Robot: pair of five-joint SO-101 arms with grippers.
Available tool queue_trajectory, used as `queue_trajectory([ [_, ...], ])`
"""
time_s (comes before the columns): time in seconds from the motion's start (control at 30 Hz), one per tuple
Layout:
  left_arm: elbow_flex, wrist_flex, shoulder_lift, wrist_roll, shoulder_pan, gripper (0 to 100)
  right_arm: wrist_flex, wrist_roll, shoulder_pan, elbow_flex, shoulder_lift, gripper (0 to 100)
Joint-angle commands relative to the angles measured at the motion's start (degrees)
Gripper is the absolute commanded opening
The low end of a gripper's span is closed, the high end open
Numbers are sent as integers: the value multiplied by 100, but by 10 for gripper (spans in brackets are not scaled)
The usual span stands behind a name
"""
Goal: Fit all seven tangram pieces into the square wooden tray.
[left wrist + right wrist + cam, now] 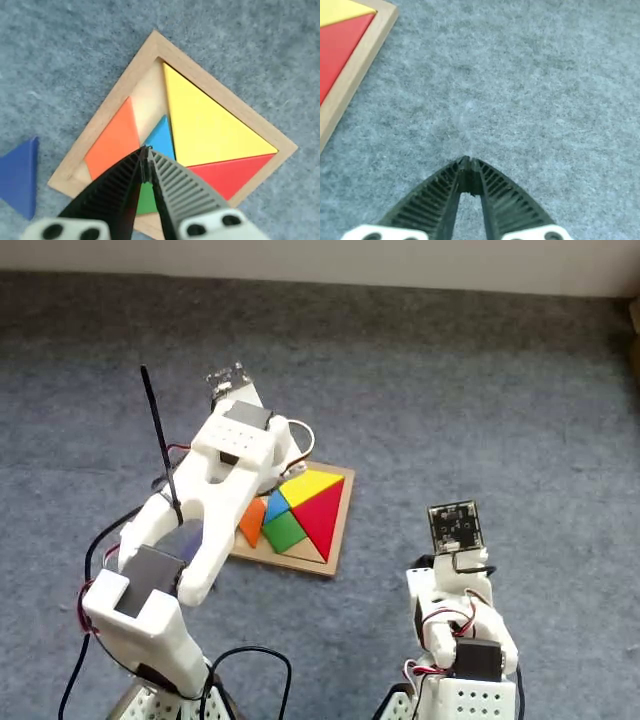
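On the grey carpet (480, 390) lies the square wooden tray (220, 94), left of the middle. Inside it sit a big yellow triangle (205, 125), a big red triangle (230, 175), an orange piece (115, 142), a green piece (145, 200) and a small light blue triangle (162, 140). A dark blue triangle (22, 175) lies outside on the carpet. The left gripper (145, 150) hangs over the tray, jaws closed on nothing. The right gripper (466, 160), jaws closed too, is over carpet right of the tray.

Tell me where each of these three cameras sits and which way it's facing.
High view: fixed overhead, looking down on grey carpet, wooden tray, left arm and right arm.
Left wrist view: on the left arm's wrist, looking down past the shut left gripper at the tray.
Right wrist view: on the right arm's wrist, looking past the shut right gripper at carpet.
Shared: every view shows the tray's red triangle.
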Motion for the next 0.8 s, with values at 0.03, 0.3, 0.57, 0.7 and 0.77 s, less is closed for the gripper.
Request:
queue_trajectory([
  [0.03, -251, 475, -92, 44, 40, 6, 40, 70, 75, 532, -75, 6],
  [0.3, 242, 281, -22, 35, 31, 5, 40, 70, 75, 532, -75, 6],
  [0.57, 1226, -1793, -22, 18, -338, 5, 40, 70, 75, 532, -75, 6],
  [0.7, 1235, -2382, -22, 9, -418, 6, 40, 70, 75, 532, -75, 6],
  [0.77, 1226, -2708, -22, 9, -382, 6, 40, 70, 75, 532, -75, 6],
])
